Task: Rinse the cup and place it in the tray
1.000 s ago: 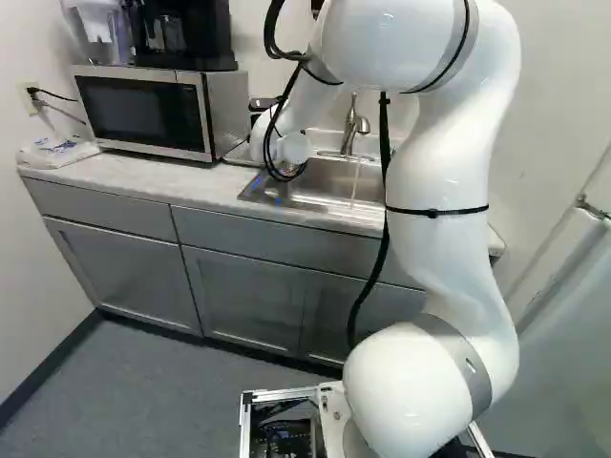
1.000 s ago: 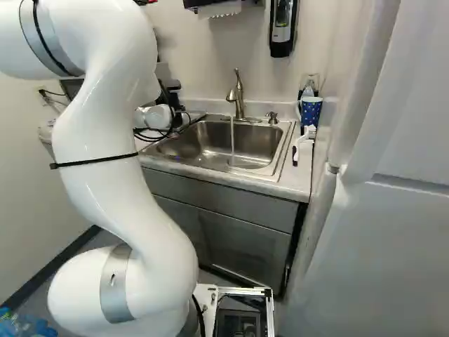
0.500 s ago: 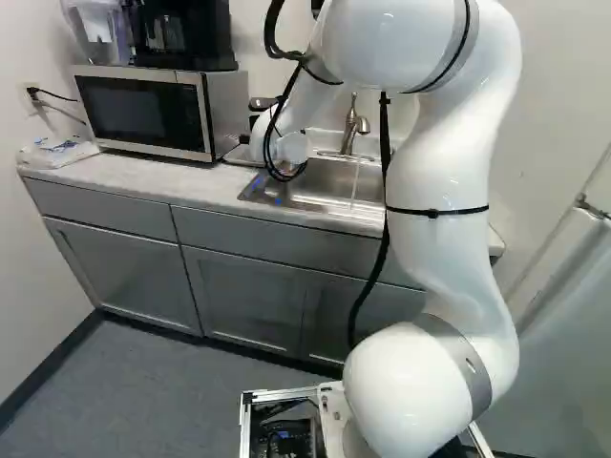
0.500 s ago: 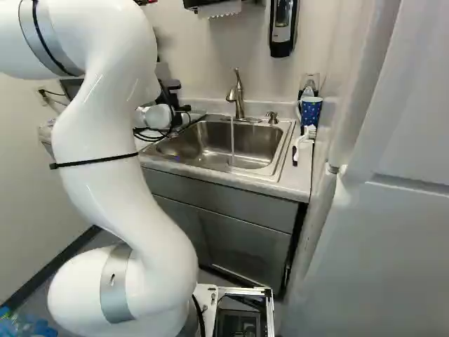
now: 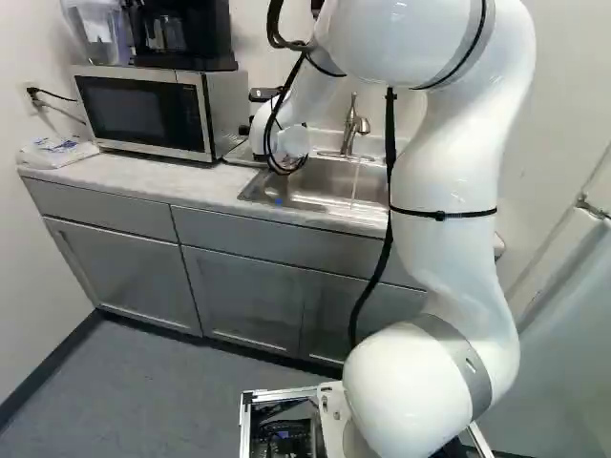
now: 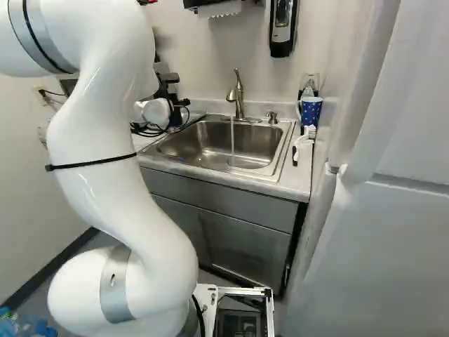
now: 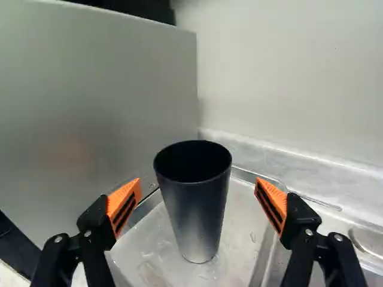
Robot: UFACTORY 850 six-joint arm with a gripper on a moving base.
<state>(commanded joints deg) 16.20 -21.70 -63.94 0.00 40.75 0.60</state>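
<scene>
Beyond the white wrist, a black part of my gripper (image 6: 167, 78) shows in the right base view; its fingertips are hidden there. In the wrist view, the gripper (image 7: 198, 184) stands wide open, its orange pads on either side of a dark tumbler-shaped cup (image 7: 197, 209). Neither pad touches the cup, which stands upright and slightly ahead of the fingertips. Under it lies a shiny metal tray (image 7: 240, 209) with wet spots. A thin stream of water runs from the faucet (image 6: 238, 95) into the sink (image 6: 245, 144).
The microwave (image 5: 143, 113) stands on the counter (image 5: 115, 175); its metal side rises close beside the cup. A wall is behind the tray. At the sink's far side in the right base view are a blue dotted mug (image 6: 311, 112) and a white brush (image 6: 302, 144).
My arm has shifted slightly: the wrist and the black part beyond it stand a little higher, and the wrist is slightly farther left in the right base view. The base has not moved.
</scene>
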